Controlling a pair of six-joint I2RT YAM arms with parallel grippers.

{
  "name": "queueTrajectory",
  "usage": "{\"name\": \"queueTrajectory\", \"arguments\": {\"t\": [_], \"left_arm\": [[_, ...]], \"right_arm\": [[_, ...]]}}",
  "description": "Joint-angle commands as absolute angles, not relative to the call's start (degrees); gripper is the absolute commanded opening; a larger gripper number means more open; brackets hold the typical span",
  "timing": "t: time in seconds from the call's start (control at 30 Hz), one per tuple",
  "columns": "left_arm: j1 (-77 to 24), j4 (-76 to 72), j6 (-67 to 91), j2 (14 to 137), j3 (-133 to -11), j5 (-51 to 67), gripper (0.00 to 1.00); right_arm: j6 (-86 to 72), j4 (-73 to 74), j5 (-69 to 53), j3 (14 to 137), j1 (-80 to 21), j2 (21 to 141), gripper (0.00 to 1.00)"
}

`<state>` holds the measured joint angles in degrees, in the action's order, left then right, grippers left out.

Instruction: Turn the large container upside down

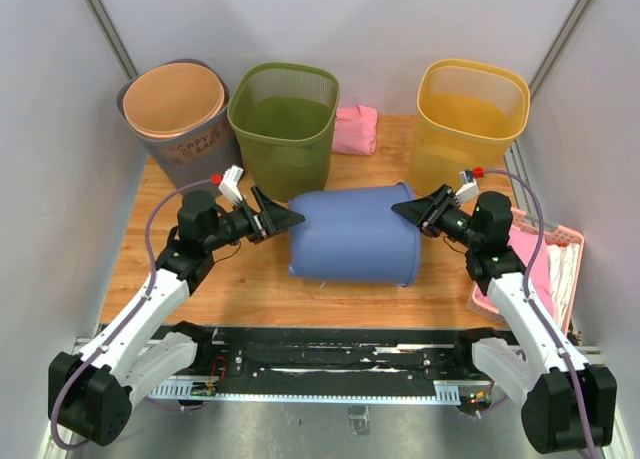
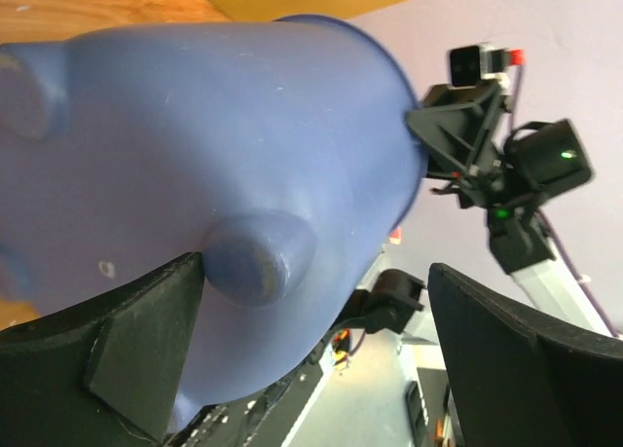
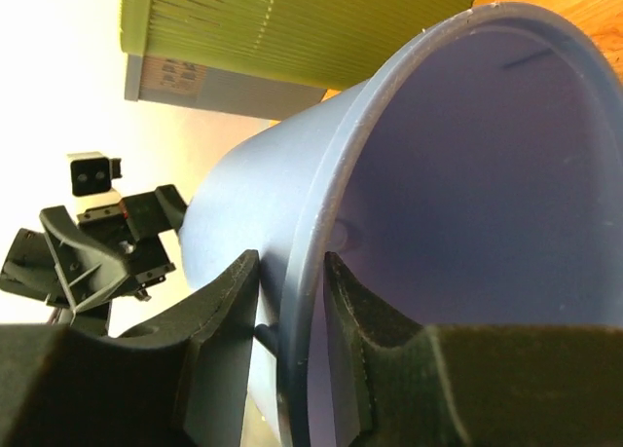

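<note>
While the container lies on its side in the middle of the surface, base to the left and open mouth to the right, a pincer meets it at each end. The left pincer stands wide at the base, its fingers spread to either side of a rounded bump. The lower finger is close against the blue wall, though I cannot tell whether it touches. The right pincer is narrow, clamped on the rim with one finger inside the mouth and one outside. At the right edge, beside the right arm, sits a pink tray. Farther back stand a green bin just behind the container, a yellow bin at right, and a grey bin at left with an orange bin nested in it. A pink cloth lies between the green and yellow bins.
</note>
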<state>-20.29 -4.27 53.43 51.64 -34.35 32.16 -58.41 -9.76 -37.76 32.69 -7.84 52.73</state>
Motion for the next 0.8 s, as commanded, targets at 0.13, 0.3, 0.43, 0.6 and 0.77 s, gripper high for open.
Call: {"name": "queueTrajectory", "arguments": {"t": [0.13,0.3,0.43,0.6,0.77], "left_arm": [[-20.26,-12.10,56.69,48.62,-43.72,38.68,0.99],[-20.27,-14.26,57.54,49.82,-45.81,39.20,0.99],[-20.25,-17.01,58.84,51.43,-46.87,39.65,0.99],[-21.98,-17.63,58.32,53.90,-48.70,39.71,0.99],[-25.11,-19.34,58.44,55.57,-47.28,38.35,0.99]], "right_arm": [[-61.89,-6.60,-37.51,28.65,-7.56,55.89,0.41],[-61.56,-4.15,-37.88,28.85,-7.56,57.10,0.52],[-62.61,-3.85,-35.93,26.76,-7.55,58.27,0.58],[-62.90,-5.10,-34.81,25.36,-7.63,61.01,0.64],[-61.93,-4.27,-34.13,25.52,-7.60,62.26,0.66]]}}
